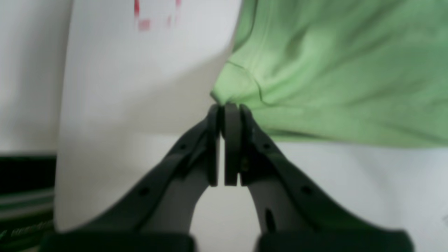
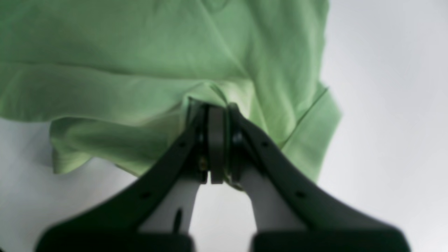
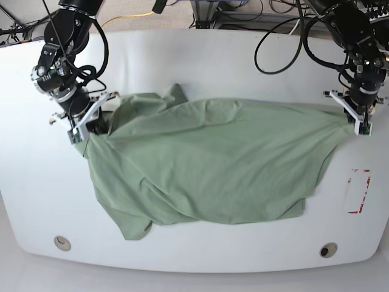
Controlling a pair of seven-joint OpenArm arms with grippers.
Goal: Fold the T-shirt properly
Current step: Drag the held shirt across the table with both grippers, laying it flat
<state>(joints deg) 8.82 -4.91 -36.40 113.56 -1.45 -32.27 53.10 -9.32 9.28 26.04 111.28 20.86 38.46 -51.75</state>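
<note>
White table (image 3: 200, 55), red-marked label (image 3: 358, 191), cables (image 3: 279, 42)

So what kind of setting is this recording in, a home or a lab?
Most likely a robotics lab or test bench. A bare white table carries two arms, with loose cables on the floor behind and red tape marks on the top. The only work item is the T-shirt.

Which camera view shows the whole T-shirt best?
The base view: the T-shirt hangs spread out and wrinkled over the white table, stretched between both arms. Each wrist view shows only a bunched edge pinched in a shut pincer: left pincer, right pincer.
</note>
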